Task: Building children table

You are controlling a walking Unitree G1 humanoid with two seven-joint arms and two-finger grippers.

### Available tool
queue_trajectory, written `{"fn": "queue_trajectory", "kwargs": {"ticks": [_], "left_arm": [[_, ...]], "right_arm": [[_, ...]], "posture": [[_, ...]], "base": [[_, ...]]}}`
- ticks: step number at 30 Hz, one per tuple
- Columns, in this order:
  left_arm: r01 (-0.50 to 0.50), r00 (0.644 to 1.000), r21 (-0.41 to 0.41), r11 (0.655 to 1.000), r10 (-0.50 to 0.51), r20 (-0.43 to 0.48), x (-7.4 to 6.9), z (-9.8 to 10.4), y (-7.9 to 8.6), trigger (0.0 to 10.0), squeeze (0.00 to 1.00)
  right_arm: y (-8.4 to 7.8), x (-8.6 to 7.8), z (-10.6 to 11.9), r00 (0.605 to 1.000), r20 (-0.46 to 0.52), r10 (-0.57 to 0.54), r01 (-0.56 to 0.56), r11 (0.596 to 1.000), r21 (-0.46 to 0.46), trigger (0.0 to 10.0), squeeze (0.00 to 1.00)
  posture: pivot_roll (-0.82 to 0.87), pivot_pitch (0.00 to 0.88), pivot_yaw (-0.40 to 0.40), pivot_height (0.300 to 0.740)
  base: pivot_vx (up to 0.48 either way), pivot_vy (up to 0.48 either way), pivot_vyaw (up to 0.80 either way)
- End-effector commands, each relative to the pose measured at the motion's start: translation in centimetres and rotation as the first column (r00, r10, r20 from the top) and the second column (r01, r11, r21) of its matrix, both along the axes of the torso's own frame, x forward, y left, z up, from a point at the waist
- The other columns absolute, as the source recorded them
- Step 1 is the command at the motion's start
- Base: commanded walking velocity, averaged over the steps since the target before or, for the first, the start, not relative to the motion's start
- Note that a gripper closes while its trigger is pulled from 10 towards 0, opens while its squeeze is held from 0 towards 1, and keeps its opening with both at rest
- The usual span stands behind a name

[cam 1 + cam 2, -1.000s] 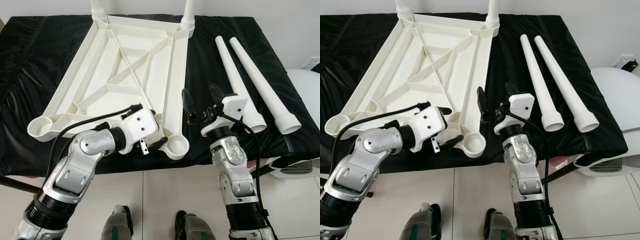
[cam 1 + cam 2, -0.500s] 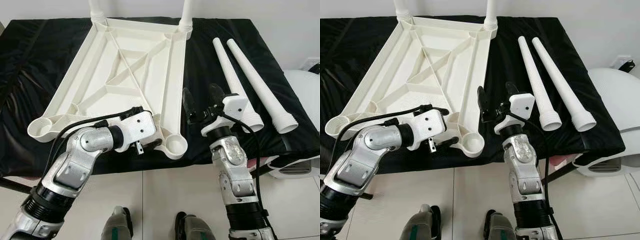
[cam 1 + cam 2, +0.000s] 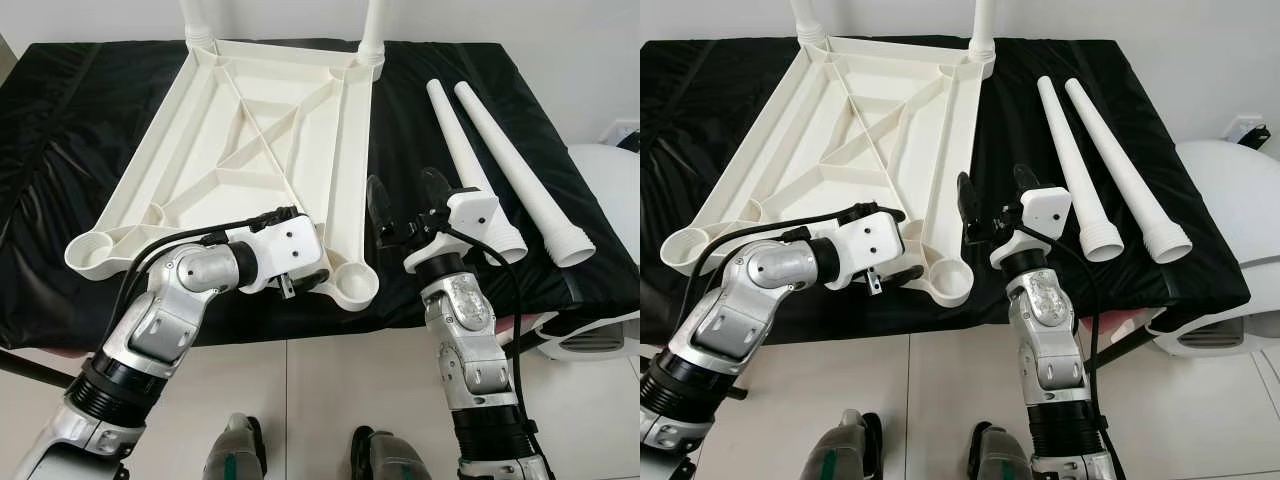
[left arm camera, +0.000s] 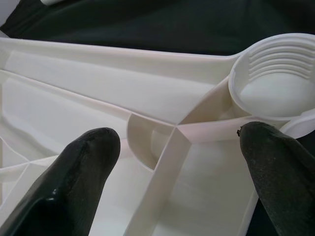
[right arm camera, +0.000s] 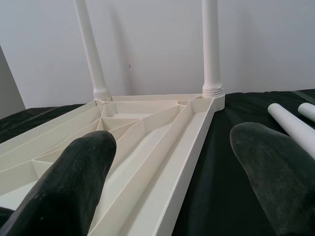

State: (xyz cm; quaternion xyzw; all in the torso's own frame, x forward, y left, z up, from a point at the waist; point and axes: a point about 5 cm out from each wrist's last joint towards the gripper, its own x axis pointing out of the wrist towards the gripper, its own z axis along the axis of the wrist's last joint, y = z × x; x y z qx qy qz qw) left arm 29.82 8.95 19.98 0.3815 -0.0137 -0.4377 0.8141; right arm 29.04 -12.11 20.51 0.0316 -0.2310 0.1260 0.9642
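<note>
Left claw [image 3: 300, 283], fingers spread, sits at the upturned tabletop [image 3: 240, 130] near its empty corner socket [image 3: 353, 287]. Right claw [image 3: 408, 200], spread, hovers beside it; loose legs [image 3: 470, 165] lie beyond. Risk: a nudge slides the tabletop off the cloth.

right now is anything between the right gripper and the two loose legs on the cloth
Nothing visible. The right gripper hovers open over bare black cloth, and the two loose legs lie just to its right.

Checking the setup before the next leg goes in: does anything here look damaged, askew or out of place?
Nothing stands out. The upturned tabletop lies flat on the black cloth, and two loose legs lie side by side beside it.
</note>
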Motion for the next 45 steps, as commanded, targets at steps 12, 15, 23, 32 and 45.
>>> {"fn": "queue_trajectory", "kwargs": {"ticks": [12, 15, 23, 32, 45], "left_arm": [[-0.286, 0.953, -0.052, 0.957, 0.29, 0.088, 2.4, -0.7, 1.3, 10.0, 0.0], [-0.324, 0.939, -0.068, 0.944, 0.329, 0.1, 2.9, -0.6, 1.4, 10.0, 0.0], [-0.421, 0.891, -0.12, 0.899, 0.435, 0.13, 4.1, 0.2, 1.7, 10.0, 0.0], [-0.335, 0.924, -0.202, 0.92, 0.363, 0.122, 2.8, 2.5, 2.2, 10.0, 0.0], [-0.241, 0.949, -0.53, 0.813, 0.312, 0.046, 2.2, 7.3, 3.5, 10.0, 0.0]], "right_arm": [[0.0, -0.3, 0.0, 1.0, 0.009, -0.003, 0.003, 1.0, 0.01, 10.0, 0.0], [0.0, -0.3, 0.1, 1.0, 0.009, -0.006, 0.006, 1.0, 0.01, 10.0, 0.0], [0.0, -0.2, 0.1, 1.0, 0.009, -0.006, 0.006, 1.0, 0.013, 10.0, 0.0], [-0.2, 0.0, -0.1, 1.0, 0.001, 0.009, -0.009, 1.0, 0.004, 10.0, 0.0], [-0.4, 3.1, 0.8, 0.998, -0.014, 0.069, -0.069, 0.997, -0.041, 10.0, 0.0]], "posture": [[0.07, 0.162, 0.022, 0.74], [0.07, 0.164, 0.021, 0.74], [0.07, 0.168, 0.018, 0.74], [0.09, 0.166, 0.004, 0.74], [0.12, 0.158, -0.04, 0.74]], "base": [[0.0, 0.0, 0.0], [0.0, 0.0, 0.0], [0.0, 0.0, 0.0], [0.0, 0.0, 0.0], [0.0, 0.0, 0.0]]}}
